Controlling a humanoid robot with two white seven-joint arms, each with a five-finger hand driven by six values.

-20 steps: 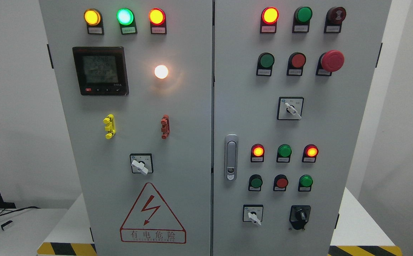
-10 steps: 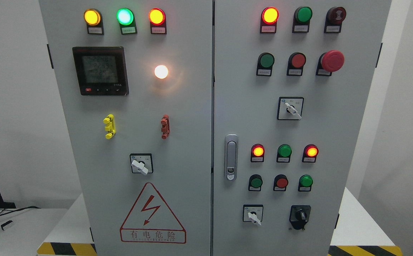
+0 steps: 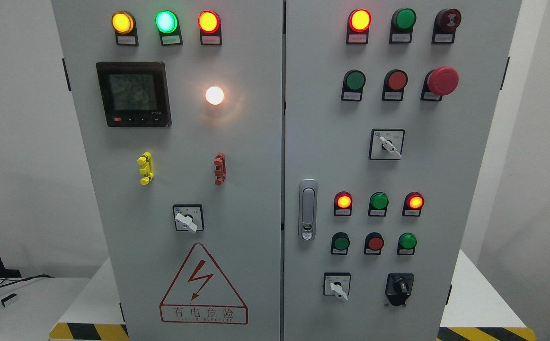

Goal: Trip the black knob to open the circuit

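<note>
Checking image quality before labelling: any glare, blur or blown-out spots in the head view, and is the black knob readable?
Head view: even, soft lighting, no hard shadows. The white lamp is blown out and throws a warm halo on the left door. The meter screen digits are smeared, unreadable. The black knob is sharp enough, dark on dark, pointer faint. The small button labels are too small to read.

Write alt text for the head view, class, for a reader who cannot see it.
A grey two-door electrical control cabinet fills the view, with the small black rotary knob at the right door's lower right, untouched. Lit amber, green and red indicator lamps, a dark digital meter and a red lightning warning triangle mark the doors; no robot hand is visible.
</note>
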